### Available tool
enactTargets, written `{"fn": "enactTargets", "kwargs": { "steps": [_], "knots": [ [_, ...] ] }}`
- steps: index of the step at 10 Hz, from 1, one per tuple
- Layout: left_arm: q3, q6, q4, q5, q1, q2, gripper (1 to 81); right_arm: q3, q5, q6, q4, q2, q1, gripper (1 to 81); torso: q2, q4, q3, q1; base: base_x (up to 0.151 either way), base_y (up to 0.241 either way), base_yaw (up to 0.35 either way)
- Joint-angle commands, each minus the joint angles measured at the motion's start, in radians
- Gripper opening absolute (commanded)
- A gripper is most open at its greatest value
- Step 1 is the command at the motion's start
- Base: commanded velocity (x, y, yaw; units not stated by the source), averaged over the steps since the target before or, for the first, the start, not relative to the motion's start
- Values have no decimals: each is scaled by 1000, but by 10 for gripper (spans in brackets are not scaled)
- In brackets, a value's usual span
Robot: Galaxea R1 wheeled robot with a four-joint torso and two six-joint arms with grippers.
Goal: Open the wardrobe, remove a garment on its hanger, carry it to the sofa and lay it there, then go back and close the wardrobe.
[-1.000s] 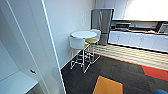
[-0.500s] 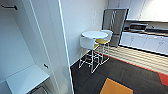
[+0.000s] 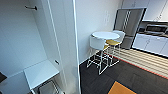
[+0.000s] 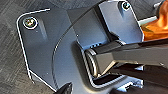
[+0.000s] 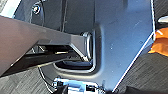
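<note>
The head camera is looking into the tall white wardrobe [image 3: 37,47], standing open on the left, its door edge [image 3: 75,45] running down the middle of the picture. A dark rail bracket [image 3: 31,7] is sitting high on the inside's right-hand wall, and a white shelf [image 3: 41,72] is jutting out low down; the edge of a dark brown garment is showing at the far left.

Past the door, a round white table [image 3: 105,35] with white and yellow stools [image 3: 100,46] is standing at the edge of the dark carpet [image 3: 125,77], a steel fridge [image 3: 130,23] and white kitchen cabinets [image 3: 152,43] behind.

Orange cloth, probably the orange hooded garment [image 4: 156,27], is showing beside the left arm's dark plate over the carpet, and another orange patch [image 5: 160,42] is peeking past the right wrist plate's edge. That would suit a carry, though the blur is hiding what is holding it. I cannot tell whether either pincer is open or clamped. No hanger can be made out.
</note>
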Motion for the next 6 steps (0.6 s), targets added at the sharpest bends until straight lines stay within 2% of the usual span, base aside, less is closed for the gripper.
{"fn": "enactTargets", "kwargs": {
  "steps": [1,6],
  "knots": [
    [0,2,10,40,-33,6,811,4,-49,0,-4,4,20,811,0,0,0,1,0,0,305],
    [0,3,10,40,-33,6,811,4,-50,0,-4,6,23,811,0,0,0,1,0,0,305]
  ]
}}
